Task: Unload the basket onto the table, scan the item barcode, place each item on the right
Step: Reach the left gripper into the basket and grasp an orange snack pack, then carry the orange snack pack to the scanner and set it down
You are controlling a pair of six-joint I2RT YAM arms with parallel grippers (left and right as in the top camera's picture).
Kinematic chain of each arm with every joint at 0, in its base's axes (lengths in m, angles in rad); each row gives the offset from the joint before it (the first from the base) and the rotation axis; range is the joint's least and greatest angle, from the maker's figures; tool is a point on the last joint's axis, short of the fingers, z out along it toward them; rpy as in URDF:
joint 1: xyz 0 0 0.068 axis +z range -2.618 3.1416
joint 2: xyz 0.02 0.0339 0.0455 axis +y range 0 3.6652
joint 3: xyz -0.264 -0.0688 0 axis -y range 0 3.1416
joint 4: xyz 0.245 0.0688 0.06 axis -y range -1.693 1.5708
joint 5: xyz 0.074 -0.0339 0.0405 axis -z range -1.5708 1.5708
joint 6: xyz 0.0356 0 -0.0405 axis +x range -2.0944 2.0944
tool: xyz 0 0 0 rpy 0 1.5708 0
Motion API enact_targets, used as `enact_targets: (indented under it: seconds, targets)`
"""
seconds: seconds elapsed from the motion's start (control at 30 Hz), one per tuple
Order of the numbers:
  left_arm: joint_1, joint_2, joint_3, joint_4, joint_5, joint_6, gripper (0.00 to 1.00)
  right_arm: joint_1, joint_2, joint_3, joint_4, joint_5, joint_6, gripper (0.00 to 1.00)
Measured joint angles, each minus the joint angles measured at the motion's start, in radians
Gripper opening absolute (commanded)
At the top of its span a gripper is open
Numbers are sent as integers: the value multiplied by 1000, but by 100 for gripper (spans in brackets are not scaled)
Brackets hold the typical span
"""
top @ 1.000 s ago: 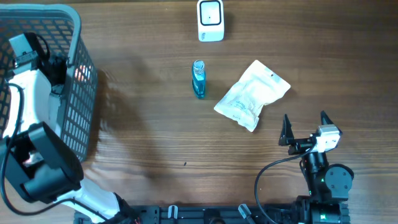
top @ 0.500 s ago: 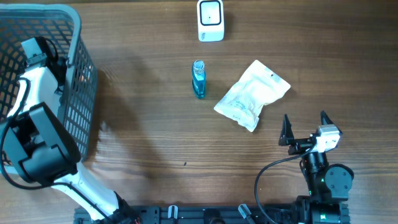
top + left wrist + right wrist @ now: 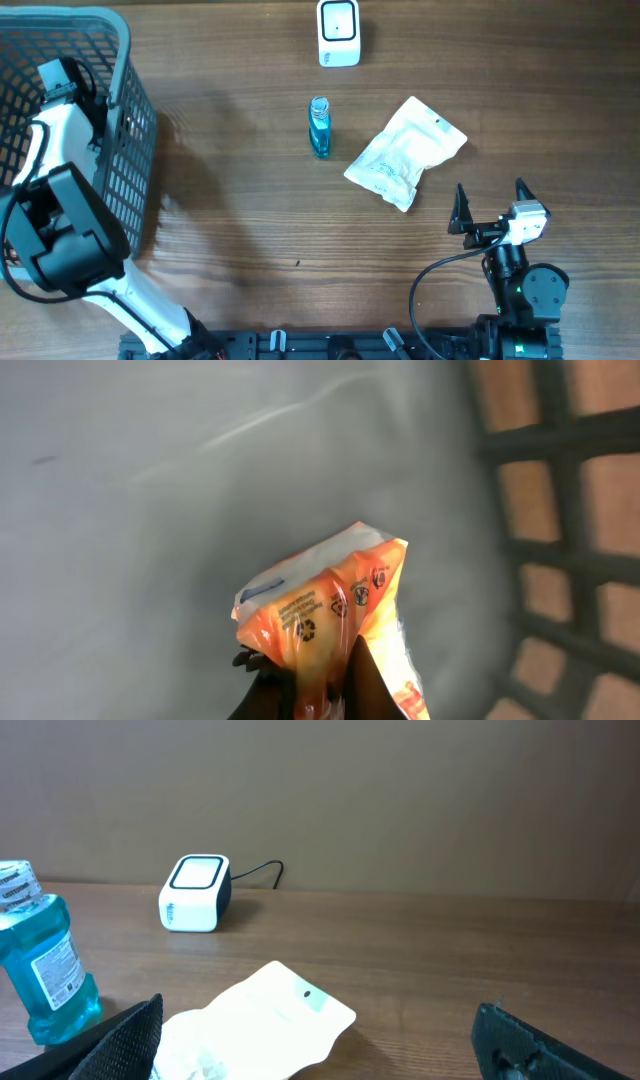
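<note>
Left wrist: left hand [image 3: 305, 685] pinches glossy, crinkled orange packet [image 3: 335, 595].

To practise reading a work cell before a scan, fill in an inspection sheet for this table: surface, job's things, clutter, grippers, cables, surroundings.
Surface: brown wooden table.
Job's things: white scanner at the far edge; blue bottle and white pouch mid-table, close but apart; orange packet inside the mesh basket on the left.
Clutter: nothing seen.
Grippers: left gripper shut on the orange packet, down in the basket; right gripper open and empty, near the pouch.
Cables: black cable looping by the right arm's base; scanner lead trailing behind the scanner.
Surroundings: plain brown wall behind the table.
</note>
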Motion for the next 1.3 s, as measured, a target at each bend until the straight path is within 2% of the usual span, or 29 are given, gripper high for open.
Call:
enact_targets:
  seconds: [0.2, 0.43, 0.57, 0.63, 0.77, 0.9, 0.93, 1.03, 1.3]
  targets:
    - [15, -97, -18, -102, -102, 0, 4, 0, 0, 0, 0, 0, 0, 100]
    - [16, -477, -22, -70, -119, 0, 4, 0, 0, 0, 0, 0, 0, 100]
    - [15, -723, -21, -42, -34, 0, 4, 0, 0, 0, 0, 0, 0, 100]
    - [0, -852, -21, -43, 56, 0, 4, 0, 0, 0, 0, 0, 0, 100]
    - [-135, -995, -18, -63, 217, 0, 4, 0, 0, 0, 0, 0, 0, 100]
    - [-354, -982, -14, -178, 276, 0, 4, 0, 0, 0, 0, 0, 0, 100]
    - [-370, -977, -14, -184, 275, 0, 4, 0, 0, 0, 0, 0, 0, 100]
    - [-575, -850, -14, -285, 256, 0, 4, 0, 0, 0, 0, 0, 0, 100]
    - [-871, -529, -16, -264, 237, 0, 4, 0, 0, 0, 0, 0, 0, 100]
